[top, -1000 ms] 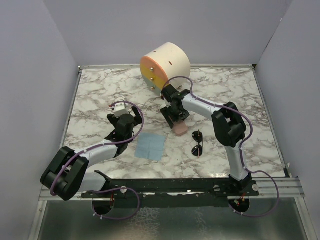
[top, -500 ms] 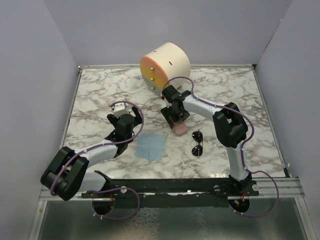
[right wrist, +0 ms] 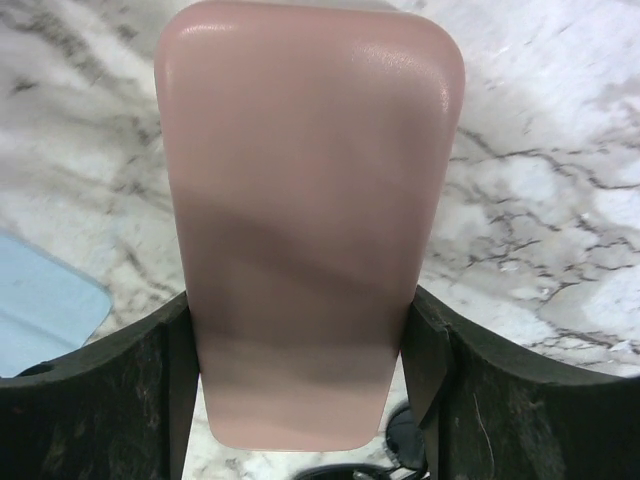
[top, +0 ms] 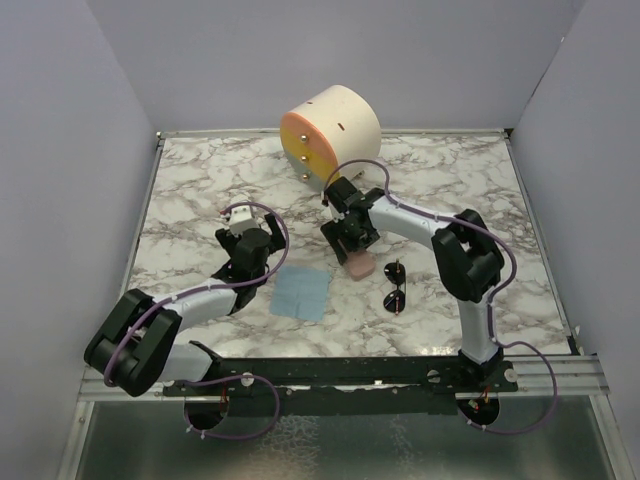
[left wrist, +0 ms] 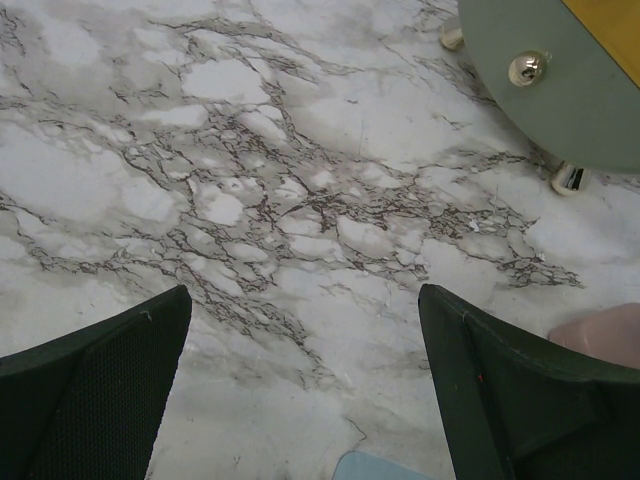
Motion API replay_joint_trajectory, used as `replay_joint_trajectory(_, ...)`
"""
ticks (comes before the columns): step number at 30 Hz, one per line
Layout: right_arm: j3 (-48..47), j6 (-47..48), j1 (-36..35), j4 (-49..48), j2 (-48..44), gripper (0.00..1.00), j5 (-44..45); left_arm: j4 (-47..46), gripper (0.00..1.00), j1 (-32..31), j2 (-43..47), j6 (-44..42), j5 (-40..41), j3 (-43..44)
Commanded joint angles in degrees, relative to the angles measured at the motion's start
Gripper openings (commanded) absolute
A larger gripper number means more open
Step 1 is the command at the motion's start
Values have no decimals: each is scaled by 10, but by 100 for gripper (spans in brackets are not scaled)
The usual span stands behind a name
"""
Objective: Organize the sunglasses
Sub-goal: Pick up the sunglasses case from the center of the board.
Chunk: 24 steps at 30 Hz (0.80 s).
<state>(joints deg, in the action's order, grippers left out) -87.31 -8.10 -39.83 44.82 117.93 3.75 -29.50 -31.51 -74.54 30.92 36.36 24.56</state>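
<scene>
The bench [top: 200, 190] and the big peach-coloured drum [top: 330, 128] at its far edge are as they were a second ago. The right arm [top: 440, 225] has shifted: its elbow now sits a little further right and nearer the bases, and its wrist has turned slightly. The pink case [top: 359, 266] has come a touch nearer the front edge with it. The left arm [top: 200, 295] has barely moved, and the blue cloth [top: 302, 292] and the sunglasses [top: 395, 288] lie where they lay.

The right hand [top: 351, 246] is partly open and grips the pink case across its width, one finger [right wrist: 95, 400] pressed on each long side. The case points away from the wrist over the marble. I cannot tell whether its far end rests on the bench.

The left hand [left wrist: 300, 350] is spread wide and holds nothing, low over bare marble. It is just left of the cloth and apart from the case.

The sunglasses lie flat on the bench just right of the case and well right of the cloth, touched by neither hand.
</scene>
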Motion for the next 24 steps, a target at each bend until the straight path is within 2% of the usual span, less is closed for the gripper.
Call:
replay_joint_trajectory(1, 15, 0, -8, -21, -68, 1, -40, -10, 99, 2, -16, -5, 9, 10)
replay_joint_trajectory(10, 130, 17, -8, -151, -231, 1, -123, -12, 95, 2, 2, -4, -28, 11)
replay_joint_trajectory(13, 179, 15, -8, -200, -290, 1, -163, -12, 99, 2, 9, -8, -42, 16)
replay_joint_trajectory(18, 261, -3, -8, -321, -367, 1, -235, -11, 99, 2, 19, 16, -81, 14)
replay_joint_trajectory(24, 311, 9, -8, -403, -419, 1, -322, -26, 98, 2, 55, 16, -181, 3)
